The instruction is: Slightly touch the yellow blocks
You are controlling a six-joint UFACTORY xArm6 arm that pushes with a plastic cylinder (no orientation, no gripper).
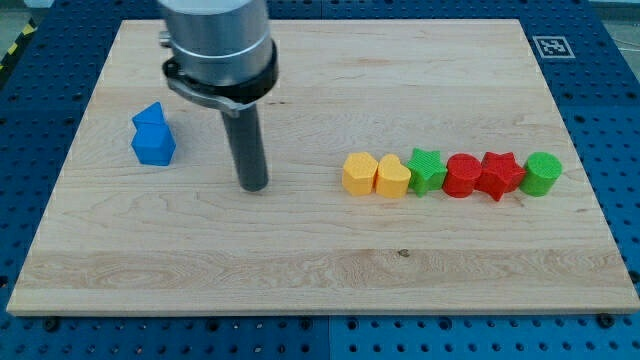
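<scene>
Two yellow blocks sit side by side right of the board's middle: a yellow block [359, 173] with angled sides and a yellow heart-shaped block [392, 177]. They start a row running to the view's right. My tip [255, 186] rests on the board about a hundred pixels to the left of the yellow blocks, not touching them. The dark rod hangs from the grey arm body at the view's top.
The row continues rightward with a green star [427, 170], a red round block [462, 176], a red star [499, 174] and a green round block [542, 173]. Two blue blocks [153, 136] sit together at the view's left. The wooden board [320, 270] lies on a blue perforated table.
</scene>
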